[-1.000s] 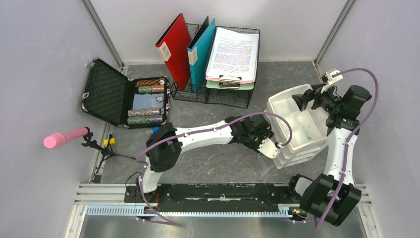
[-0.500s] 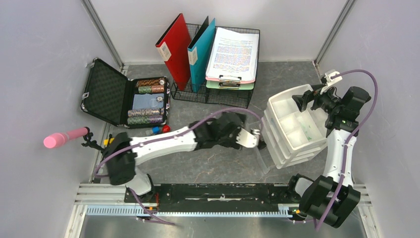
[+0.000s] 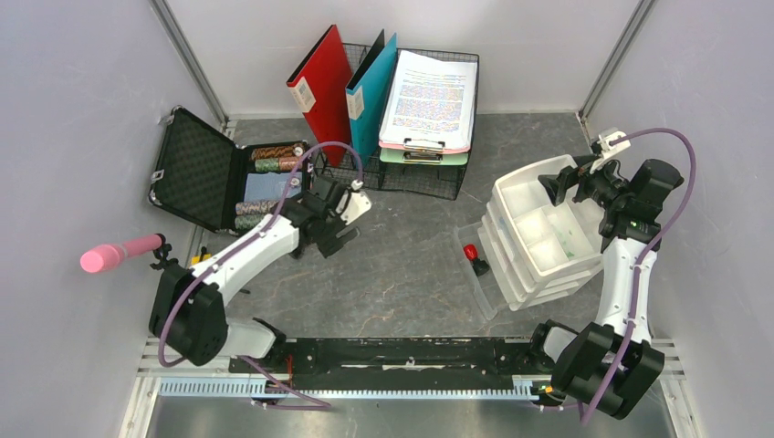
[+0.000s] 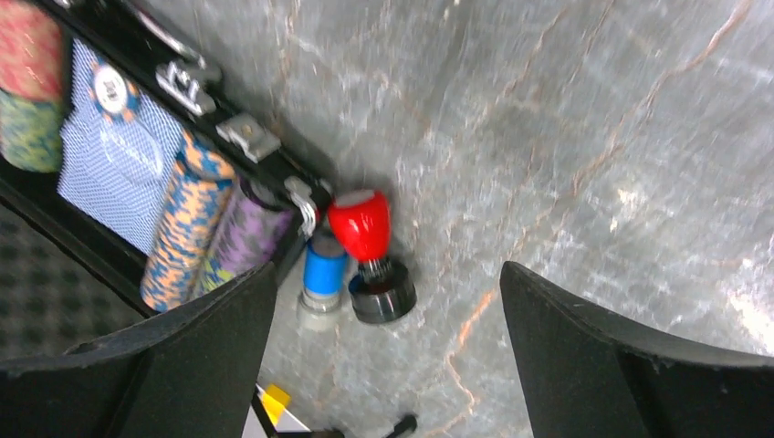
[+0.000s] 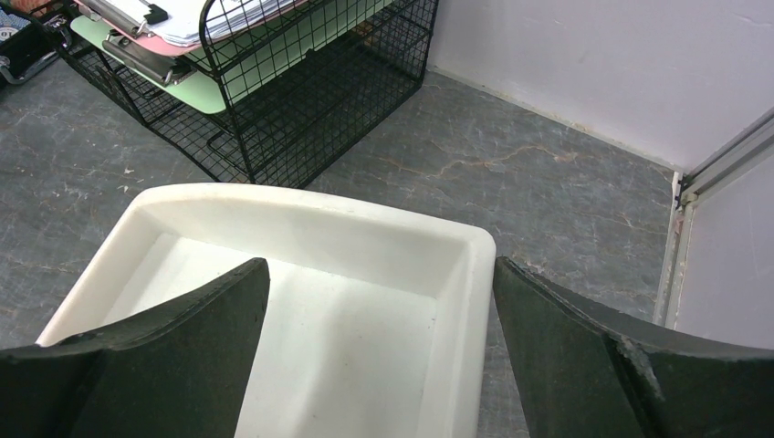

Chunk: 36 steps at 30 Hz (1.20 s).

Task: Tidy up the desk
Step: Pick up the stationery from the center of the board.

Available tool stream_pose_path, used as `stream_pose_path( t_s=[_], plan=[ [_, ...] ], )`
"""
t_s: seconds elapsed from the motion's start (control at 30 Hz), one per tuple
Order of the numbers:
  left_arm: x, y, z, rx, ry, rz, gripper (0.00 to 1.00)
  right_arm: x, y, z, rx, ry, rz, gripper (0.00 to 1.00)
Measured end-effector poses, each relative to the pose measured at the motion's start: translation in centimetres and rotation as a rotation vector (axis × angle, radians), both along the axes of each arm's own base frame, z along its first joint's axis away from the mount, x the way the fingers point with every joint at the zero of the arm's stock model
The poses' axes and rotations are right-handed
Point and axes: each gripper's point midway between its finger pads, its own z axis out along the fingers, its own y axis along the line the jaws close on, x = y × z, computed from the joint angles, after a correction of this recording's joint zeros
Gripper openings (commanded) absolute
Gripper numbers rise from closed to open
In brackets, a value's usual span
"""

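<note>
Swung back left from the white plastic drawer unit (image 3: 538,239), the left gripper (image 4: 383,274) hangs wide open over the dark-grey stone-look desk (image 3: 411,274), a red-knobbed black-based stamp (image 4: 361,224) upright below between its jaws, far from the equally open right gripper (image 5: 379,274).

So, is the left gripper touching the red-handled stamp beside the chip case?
Apart. The left wrist view shows bare desk between the red-handled stamp and the right finger of the open left gripper.

Top camera overhead, whole desk (image 3: 402,274); wrist cameras close, left one downward, right one across the desk.
</note>
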Motion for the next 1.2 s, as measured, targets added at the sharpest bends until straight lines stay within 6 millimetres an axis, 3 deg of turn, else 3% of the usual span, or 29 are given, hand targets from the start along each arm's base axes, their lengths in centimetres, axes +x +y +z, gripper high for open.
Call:
stream_pose_path(
  t_s=[0.27,0.4,0.83,1.1,1.2],
  plan=[
    [-2.1,5.0,-1.6,-0.009,0.12,0.14,0.84,0.0,0.0,0.0,0.0,0.0,0.002,0.98],
    [-2.7,6.2,-2.6,-0.015,0.173,0.181,0.78,0.0,0.0,0.0,-0.001,-0.001,0.003,0.98],
    [-2.2,6.7,-6.6,0.003,0.285,0.209,0.67,0.0,0.0,0.0,-0.002,-0.002,0.004,0.98],
    [-2.3,6.4,-8.2,0.005,0.328,0.202,0.54,0.1,0.0,-0.1,0.0,0.001,0.004,0.98],
    [-2.3,6.1,-8.3,-0.008,0.336,0.193,0.44,0.1,0.0,-0.2,0.0,0.002,0.006,0.98]
  ],
)
